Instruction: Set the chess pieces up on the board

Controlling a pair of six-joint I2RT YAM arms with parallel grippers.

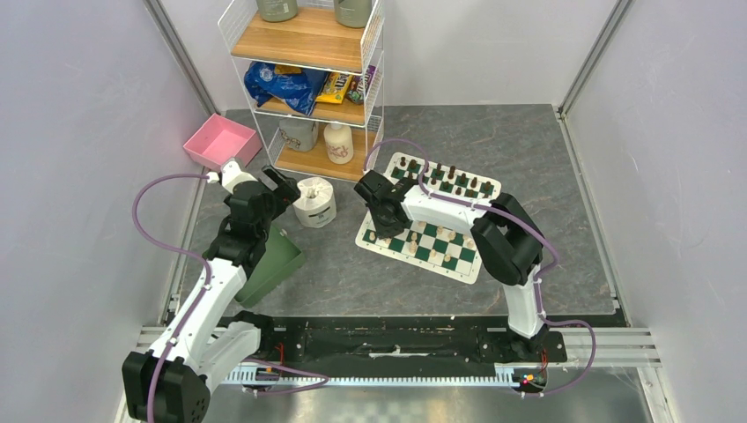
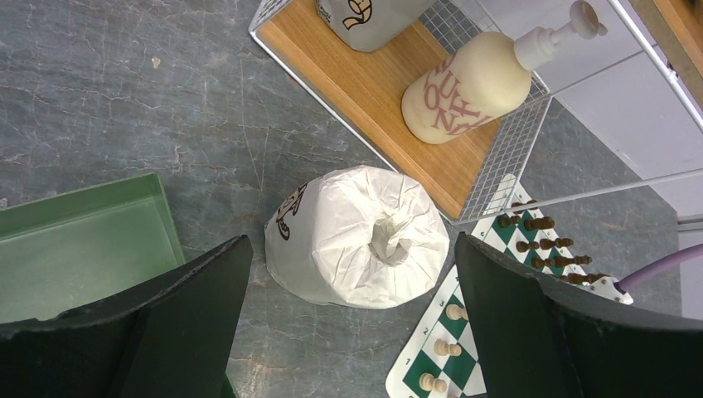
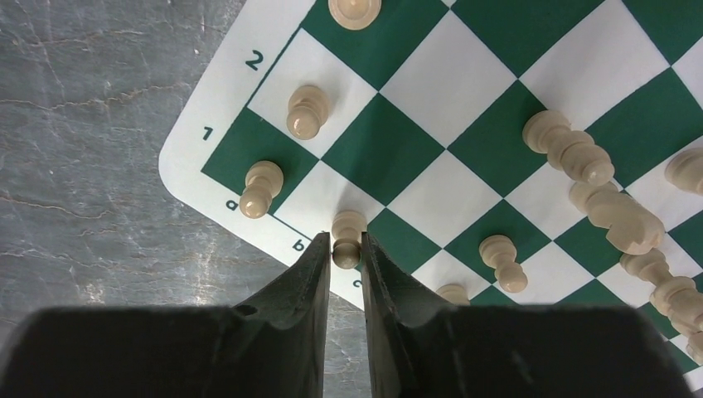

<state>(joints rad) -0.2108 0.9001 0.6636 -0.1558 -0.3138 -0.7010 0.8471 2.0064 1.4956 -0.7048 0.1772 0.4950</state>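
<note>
R end effector (image 3: 346, 246), clenched on cream piece (image 3: 348, 225) at board (image 3: 191, 153) corner, could've toppled adj. piece (image 3: 259, 189) if pinch slipped; L end effector (image 2: 350, 249) released.

Green-white checkered board (image 3: 373, 143) — cream pieces (image 3: 307, 112).

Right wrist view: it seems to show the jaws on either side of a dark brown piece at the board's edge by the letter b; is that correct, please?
Not quite. The right gripper has a cream piece between its jaws, not a dark brown one. The right wrist view shows this, at the edge of the board by the letter b, as you said.
</note>
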